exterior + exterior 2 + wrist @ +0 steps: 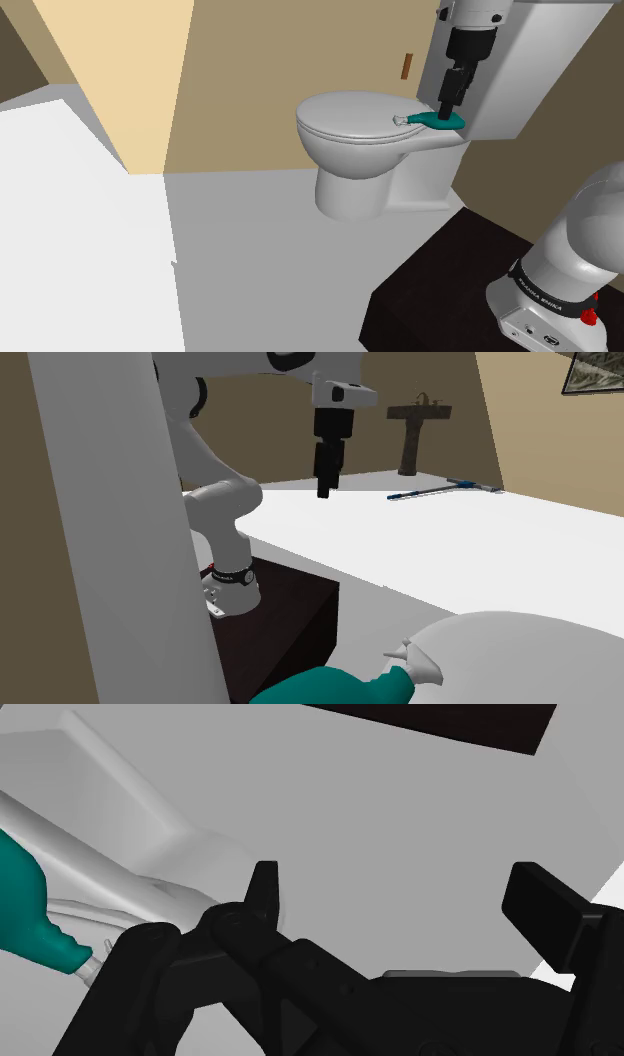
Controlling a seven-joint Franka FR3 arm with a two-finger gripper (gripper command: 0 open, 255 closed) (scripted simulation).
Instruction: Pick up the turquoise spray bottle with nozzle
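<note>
**Approach step: open claw [395, 882] short of the spray bottle [440, 120]**

Fingers [264, 894] set wide apart, clasping nothing, plain grey floor [420, 814] in the gap. Pointed down over the floor beside the toilet, on the stand's side. Just below and off to one side, outside one finger rather than in the gap: the turquoise bottle, lying on its side behind the lid [345, 110], white nozzle [400, 120] aimed toward the claw's fingers. Contact between fingertip and bottle: impossible to tell. Judged as alignment, grasp not yet begun. Next, most likely: sliding sideways to bring the turquoise body into the gap, lowering slightly, closing across the body rather than the thin nozzle. Farther out, the dark stand [440, 290].
</note>
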